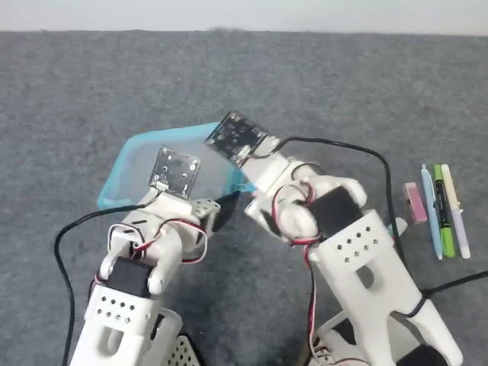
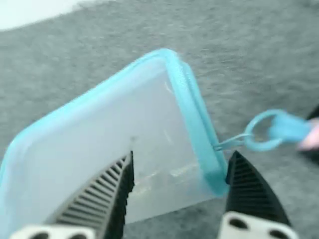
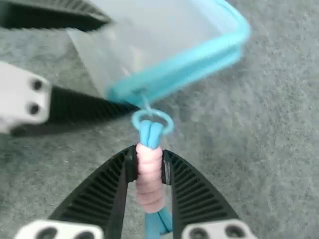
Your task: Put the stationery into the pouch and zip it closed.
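The pouch (image 1: 145, 164) is held up at its zip end, pens (image 1: 444, 210) well apart beside it; the right gripper (image 3: 148, 154), fingers pinched on the zip pull (image 3: 149, 174), should draw straight along the zip once the left gripper (image 2: 182, 159), fingers wide astride that corner, clamps it steady.

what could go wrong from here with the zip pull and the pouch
1. The right gripper pinches only the pink bead on the zip pull's cord, so a tug could make it slip out.
2. The left gripper stands open astride the pouch corner, so the pouch may drag along instead of the slider moving.
3. The pens and eraser lie outside it; zipping shut now would leave them out.
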You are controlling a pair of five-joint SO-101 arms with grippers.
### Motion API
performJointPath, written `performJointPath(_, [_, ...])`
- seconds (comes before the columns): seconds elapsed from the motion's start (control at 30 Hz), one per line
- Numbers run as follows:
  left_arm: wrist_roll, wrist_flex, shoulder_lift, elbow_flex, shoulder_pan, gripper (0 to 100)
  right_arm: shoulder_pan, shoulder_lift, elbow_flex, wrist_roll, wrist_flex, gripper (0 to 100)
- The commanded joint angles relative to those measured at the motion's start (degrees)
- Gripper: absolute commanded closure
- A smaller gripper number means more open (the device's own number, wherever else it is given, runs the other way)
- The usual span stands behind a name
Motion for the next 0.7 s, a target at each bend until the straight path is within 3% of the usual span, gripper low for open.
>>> performJointPath(0.0, [-2.1,-3.3,0.2,1.4,-4.1,72,4.9,0.2,-3.3,1.9,0.1,99.1])
performJointPath(0.4, [-2.2,-3.6,0.5,1.5,-8.7,72,14.5,0.4,-1.0,4.0,-1.5,99.1])
performJointPath(0.57, [-1.9,-3.3,0.3,1.6,-7.9,72,13.5,0.6,-0.7,3.3,-1.5,99.1])
performJointPath(0.67, [-1.8,-1.5,0.1,1.3,-5.3,72,8.1,0.6,0.3,0.5,-2.3,99.1])
